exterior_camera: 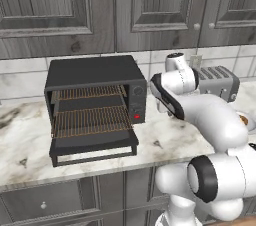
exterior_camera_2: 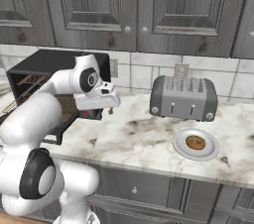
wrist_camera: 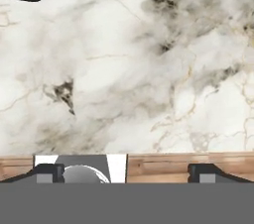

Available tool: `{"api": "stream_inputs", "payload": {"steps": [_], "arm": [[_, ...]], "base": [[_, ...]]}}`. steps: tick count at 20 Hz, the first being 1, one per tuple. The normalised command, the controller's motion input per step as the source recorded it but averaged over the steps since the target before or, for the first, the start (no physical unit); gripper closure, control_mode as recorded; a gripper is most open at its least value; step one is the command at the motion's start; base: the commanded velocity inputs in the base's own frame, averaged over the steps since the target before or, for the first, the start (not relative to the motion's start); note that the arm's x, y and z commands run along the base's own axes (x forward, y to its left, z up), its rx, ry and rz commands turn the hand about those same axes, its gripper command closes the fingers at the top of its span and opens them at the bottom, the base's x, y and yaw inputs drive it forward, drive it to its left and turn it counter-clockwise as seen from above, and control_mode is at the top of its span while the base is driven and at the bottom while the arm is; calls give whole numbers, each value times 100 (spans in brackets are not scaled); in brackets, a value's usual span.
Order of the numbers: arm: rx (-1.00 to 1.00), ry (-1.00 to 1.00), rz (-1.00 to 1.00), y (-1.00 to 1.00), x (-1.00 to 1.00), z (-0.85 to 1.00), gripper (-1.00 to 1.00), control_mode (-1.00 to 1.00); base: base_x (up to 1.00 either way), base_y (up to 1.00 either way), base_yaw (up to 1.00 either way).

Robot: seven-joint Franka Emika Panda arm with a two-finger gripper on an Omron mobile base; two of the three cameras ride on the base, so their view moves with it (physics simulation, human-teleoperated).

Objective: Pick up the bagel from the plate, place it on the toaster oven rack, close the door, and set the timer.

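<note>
Spanning beneath grey cabinets, marble counter

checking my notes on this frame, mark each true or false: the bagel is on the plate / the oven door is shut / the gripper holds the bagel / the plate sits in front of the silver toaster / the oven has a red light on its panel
1. The bagel is on the plate. True.
2. The oven door is shut. False: it hangs open, baring the rack.
3. The gripper holds the bagel. False: it is over bare counter near the oven, fingers apart, nothing between them.
4. The plate sits in front of the silver toaster. True.
5. The oven has a red light on its panel. True.
</note>
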Motion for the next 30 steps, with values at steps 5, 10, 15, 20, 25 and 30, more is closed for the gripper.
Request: {"api": "stream_inputs", "payload": {"steps": [5, 10, 15, 20, 25, 30], "arm": [[0, 5, -2, -100, 0, -5, -100, -100], [0, 2, 0, -100, 0, -7, -100, -100], [3, 0, 0, -100, -2, -8, -100, -100], [4, -3, 0, -96, 0, -12, -100, -100], [9, -1, 0, -85, 0, -7, -100, -100], [4, 0, 0, -65, 2, -17, -100, -100]], "base": [[0, 0, 0], [0, 0, 0], [0, 0, 0], [0, 0, 0], [0, 0, 0], [0, 0, 0]]}}
